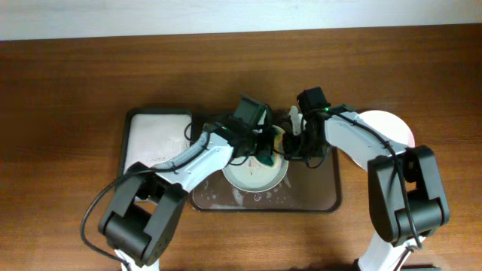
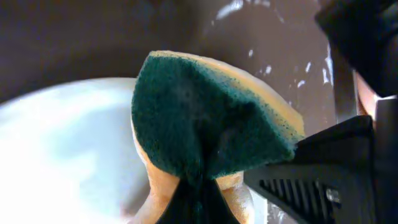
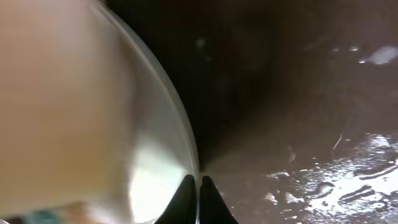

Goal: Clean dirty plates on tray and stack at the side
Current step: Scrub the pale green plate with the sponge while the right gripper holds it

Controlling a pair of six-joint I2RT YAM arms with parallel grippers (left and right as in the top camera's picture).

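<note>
Two arms meet over one plate (image 1: pixel 252 177), which lies in the tray (image 1: pixel 324 199) near its middle. Our left gripper (image 1: pixel 265 150) is closed on a sponge (image 2: pixel 205 118), pinched so that it folds, green scouring face out and yellow foam behind. Our right gripper (image 3: pixel 198 183) is nearly shut, its fingertips nipping the thin rim of the same plate on its far right side. Whether the rim is lifted off the tray we cannot tell. The relation that matters is this: in the overhead view the sponge sits at the plate's far right edge, just beside the right gripper, while the open white face of the plate spreads from there toward the robot and to its left. We judge that the scrub must run that way, away from the pinched rim and across the middle, with the left arm working and the right arm only bracing. Too hard a push could slide the rim out of that narrow grip. A second plate (image 1: pixel 388 124) rests on the table (image 1: pixel 75 90) to the right of the tray, partly under the right arm, and a small tray (image 1: pixel 154 132) sits against the tray's left end.
</note>
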